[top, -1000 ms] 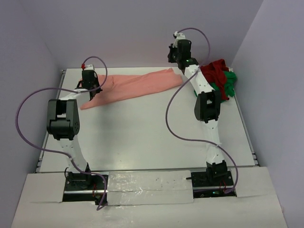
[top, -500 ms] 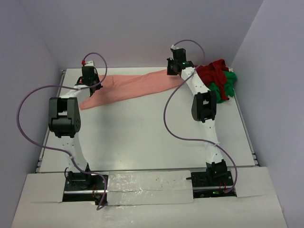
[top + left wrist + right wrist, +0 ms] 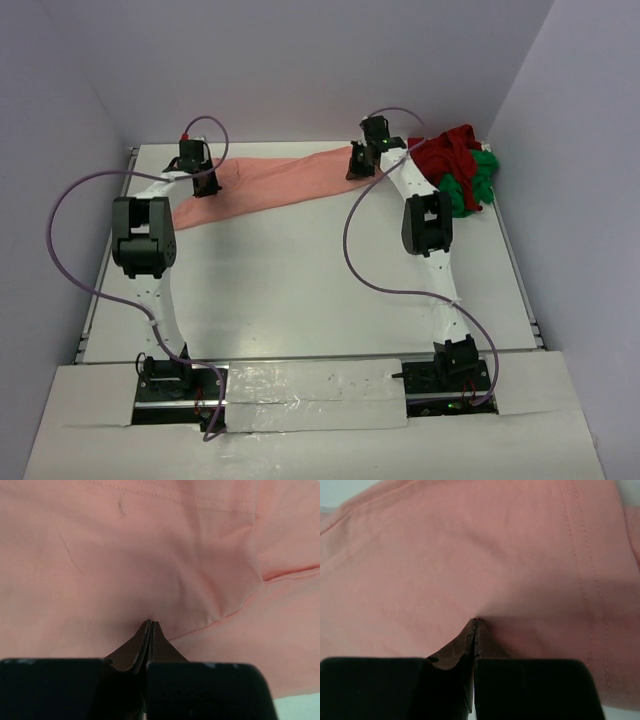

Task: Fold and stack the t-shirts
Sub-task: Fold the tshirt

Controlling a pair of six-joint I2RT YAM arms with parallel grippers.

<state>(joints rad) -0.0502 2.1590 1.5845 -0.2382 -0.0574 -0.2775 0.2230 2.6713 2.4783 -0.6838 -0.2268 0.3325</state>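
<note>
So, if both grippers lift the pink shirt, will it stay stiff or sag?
Probably floppy: the salmon-pink shirt creases where the left gripper and the right gripper press on it. Its middle would likely sag. It looks thin, so probably light.

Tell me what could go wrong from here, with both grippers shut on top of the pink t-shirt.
1. The left gripper and right gripper each pinch only a little of the salmon-pink t-shirt; it might slip out.
2. The shirt lies bunched in a narrow band, so a fold may be crooked.
3. The right arm runs close beside the dark red t-shirt and bright green t-shirt and could drag them.
</note>
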